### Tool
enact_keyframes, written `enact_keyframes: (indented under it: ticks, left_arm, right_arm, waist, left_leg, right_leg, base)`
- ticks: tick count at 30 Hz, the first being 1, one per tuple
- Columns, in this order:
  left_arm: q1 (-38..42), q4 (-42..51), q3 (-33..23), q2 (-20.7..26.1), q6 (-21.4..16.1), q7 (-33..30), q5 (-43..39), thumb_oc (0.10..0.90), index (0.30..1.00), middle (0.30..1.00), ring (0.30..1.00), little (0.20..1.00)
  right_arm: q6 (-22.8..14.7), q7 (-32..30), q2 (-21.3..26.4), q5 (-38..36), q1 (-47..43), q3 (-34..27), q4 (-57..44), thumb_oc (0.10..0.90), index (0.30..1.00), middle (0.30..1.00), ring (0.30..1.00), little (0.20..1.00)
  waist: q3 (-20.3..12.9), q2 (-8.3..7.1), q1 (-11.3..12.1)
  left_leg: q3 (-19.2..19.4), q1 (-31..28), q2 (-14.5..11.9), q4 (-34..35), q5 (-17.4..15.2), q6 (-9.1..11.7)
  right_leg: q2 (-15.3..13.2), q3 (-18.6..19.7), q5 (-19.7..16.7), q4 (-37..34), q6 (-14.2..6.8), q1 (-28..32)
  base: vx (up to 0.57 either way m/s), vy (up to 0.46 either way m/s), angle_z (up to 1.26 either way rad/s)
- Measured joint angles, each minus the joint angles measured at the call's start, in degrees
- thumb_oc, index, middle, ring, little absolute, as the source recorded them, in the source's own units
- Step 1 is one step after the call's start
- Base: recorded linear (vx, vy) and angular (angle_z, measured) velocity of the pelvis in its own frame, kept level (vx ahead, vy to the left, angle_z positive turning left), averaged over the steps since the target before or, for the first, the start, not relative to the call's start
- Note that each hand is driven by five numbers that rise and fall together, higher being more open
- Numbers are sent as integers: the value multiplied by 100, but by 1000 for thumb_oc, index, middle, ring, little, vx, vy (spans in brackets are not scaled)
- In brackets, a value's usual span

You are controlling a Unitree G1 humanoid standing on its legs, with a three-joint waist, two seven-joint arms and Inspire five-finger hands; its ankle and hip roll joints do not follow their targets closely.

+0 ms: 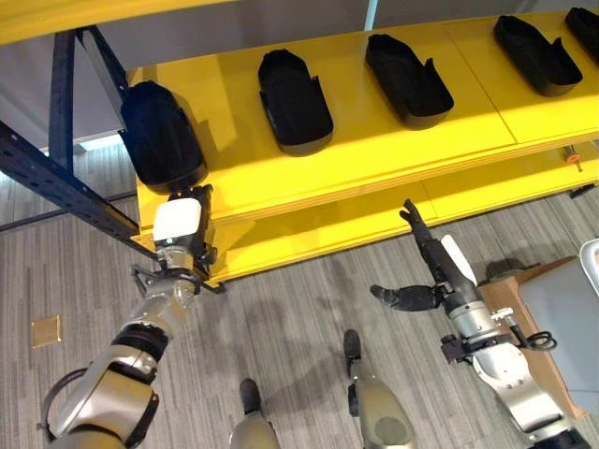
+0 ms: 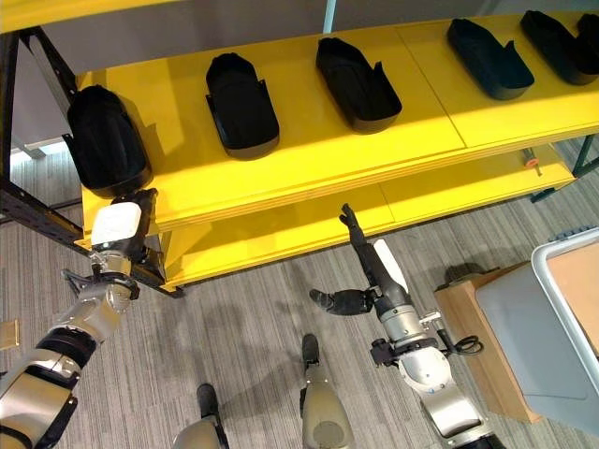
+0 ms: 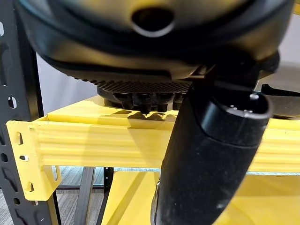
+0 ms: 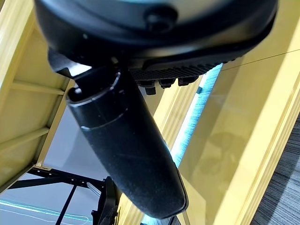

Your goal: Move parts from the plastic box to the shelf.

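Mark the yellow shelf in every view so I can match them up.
Left eye: the shelf spans the upper half, with black parts in a row on it.
Right eye: the same, across the upper half.
Left wrist: its front beam, close and edge-on.
Right wrist: yellow shelf panels, seen from below.
Shared landmark: the dark frame post at the shelf's left end, also in the right eye and left wrist views.

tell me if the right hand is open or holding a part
Open and empty: the right hand has straight fingers pointing toward the yellow shelf, thumb out to the side, with nothing between them.
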State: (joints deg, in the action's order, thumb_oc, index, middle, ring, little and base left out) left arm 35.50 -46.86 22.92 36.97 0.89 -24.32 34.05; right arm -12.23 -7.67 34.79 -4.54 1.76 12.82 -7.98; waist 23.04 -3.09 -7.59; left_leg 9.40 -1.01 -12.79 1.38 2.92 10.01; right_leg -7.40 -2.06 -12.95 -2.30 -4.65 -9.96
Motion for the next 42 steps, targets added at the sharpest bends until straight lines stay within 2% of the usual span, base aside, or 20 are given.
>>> enact_keyframes:
  ticks: [22, 42]
  left_arm:
    - [0, -125, -1, 55, -5, 0, 1, 900, 1000, 1000, 1000, 1000]
    - [231, -731, -1, 277, -55, 3, 0, 900, 1000, 1000, 1000, 1000]
  right_arm:
    - [0, 14, 6, 0, 1, 0, 0, 900, 1000, 1000, 1000, 1000]
    - [-3, 107, 132, 0, 23, 1, 0, 900, 1000, 1000, 1000, 1000]
  waist:
    - [0, 1, 1]
    - [0, 2, -6]
  left_leg:
    - [0, -2, 0, -10, -8, -14]
    - [3, -3, 1, -22, -2, -3]
  right_leg:
    - [-2, -2, 39, 12, -10, -2]
    - [-2, 1, 39, 15, -9, -2]
  base:
    - [0, 0, 0]
    - [0, 0, 0]
